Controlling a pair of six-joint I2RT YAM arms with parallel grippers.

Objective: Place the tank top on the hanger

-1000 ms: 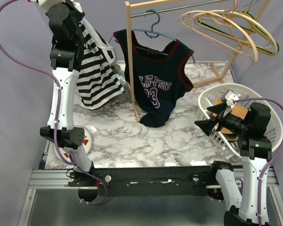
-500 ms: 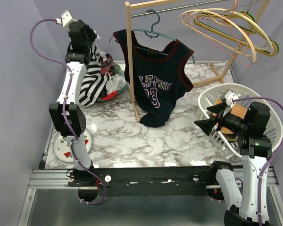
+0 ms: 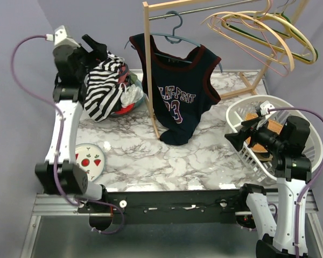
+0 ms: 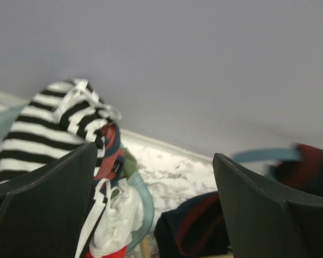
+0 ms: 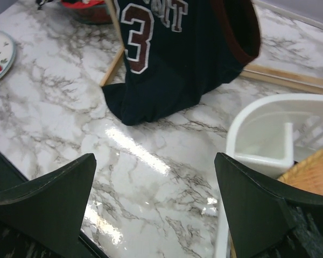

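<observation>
The navy tank top (image 3: 177, 91) with the number 23 hangs on the grey-blue hanger (image 3: 189, 39), whose hook sits on the rack's rail; its hem rests on the table. In the right wrist view the tank top (image 5: 172, 54) drapes down ahead of my open right gripper (image 5: 156, 209). My left gripper (image 3: 98, 47) stands open and empty at the back left, above a striped garment. From its wrist view I see the tank top (image 4: 202, 228) and a blurred hanger arm (image 4: 264, 156) off to the right. My right gripper (image 3: 236, 134) hovers open beside the basket.
The black-and-white striped garment (image 3: 103, 86) lies heaped over a teal bowl (image 4: 144, 196) of red and white clothes. A wooden rack post (image 3: 149, 70) stands in front of the jersey. Beige and green hangers (image 3: 264, 32) hang at back right. A white basket (image 3: 274, 134) and a fruit-patterned plate (image 3: 89, 160) sit on the table.
My left arm came down from high up with the striped garment, opened its jaws and let it drop on the clothes bowl. The right arm has not moved.
</observation>
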